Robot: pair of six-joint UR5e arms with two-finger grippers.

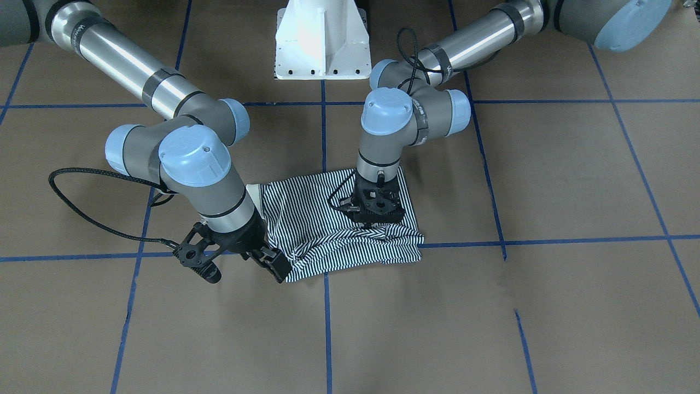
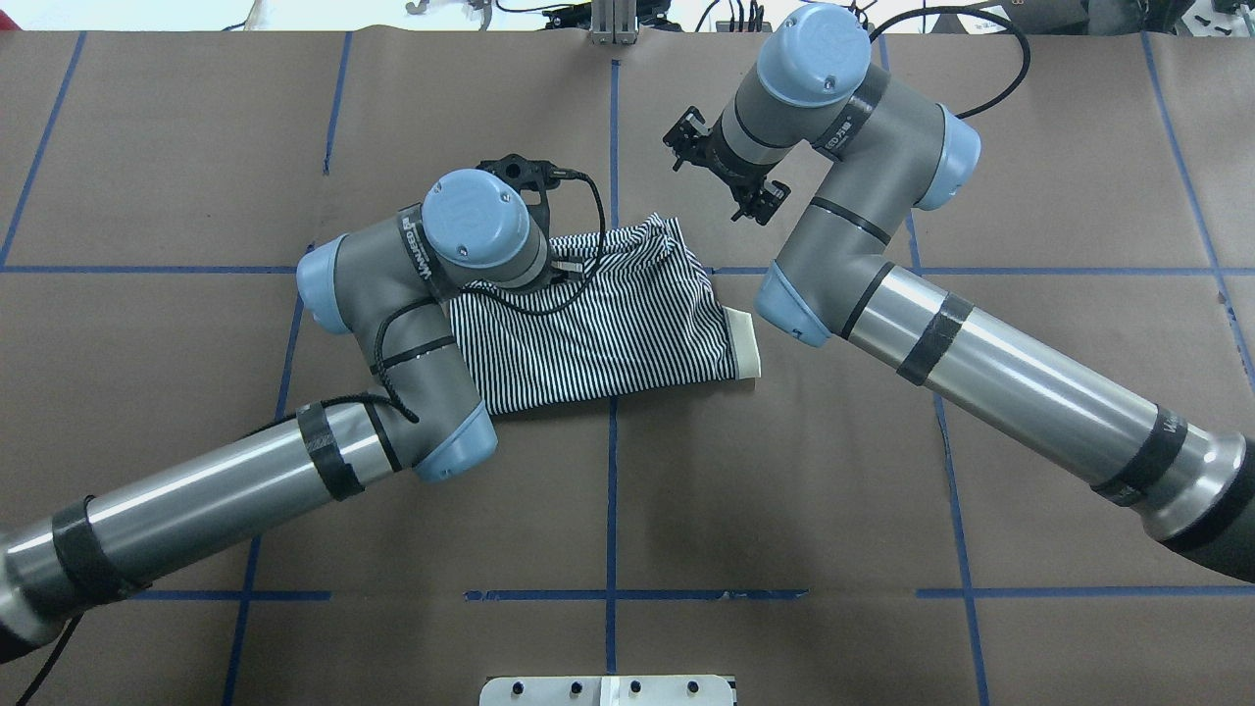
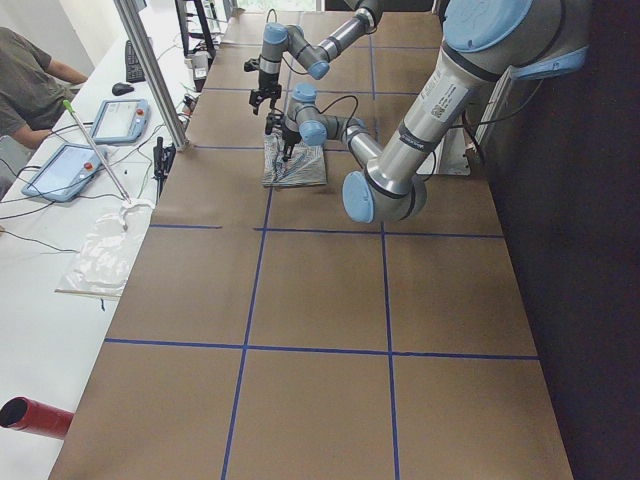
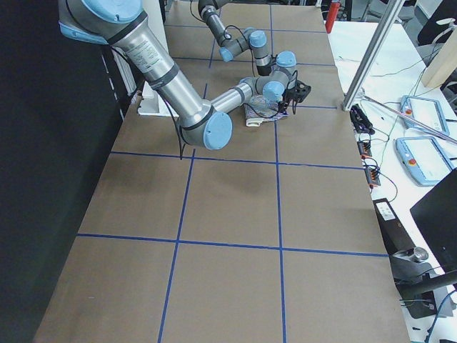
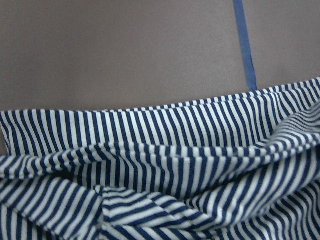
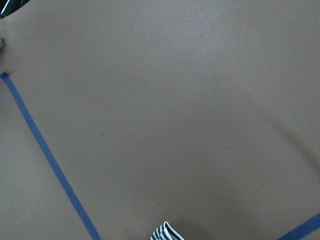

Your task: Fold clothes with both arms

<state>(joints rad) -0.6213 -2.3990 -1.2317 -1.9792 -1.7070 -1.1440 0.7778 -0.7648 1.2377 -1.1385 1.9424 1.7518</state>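
Step in hand: A fold of the shirt [image 1: 311,213] is thought to be under way. The shirt is already folded small, but its edge on the side away from the robot is bunched up.
Where the shirt is: It is laid on the table [image 1: 492,306], near the middle, in front of the robot. The cream collar [image 1: 255,196] is at the end on the robot's right side.
Left gripper: The left gripper [image 1: 373,221] is set down on top of the shirt, close to the bunched edge. Its fingers are hidden under its own body, so it cannot be told if any cloth is pinched. Stripes and wrinkles, very close up, are seen in its wrist view, with bare table and blue tape above.
Right gripper: The right gripper [image 1: 276,266] is tilted, with its open tip in the air, just off a corner of the shirt. The corner is not pinched. Mostly table is seen in its wrist view, with a tiny bit of stripes at the bottom.
Next move: Both ends of the loose edge will likely need to be held. The bunched cloth should be pulled flat. Then the edge should be lifted and carried over evenly, so that the fold is kept straight.
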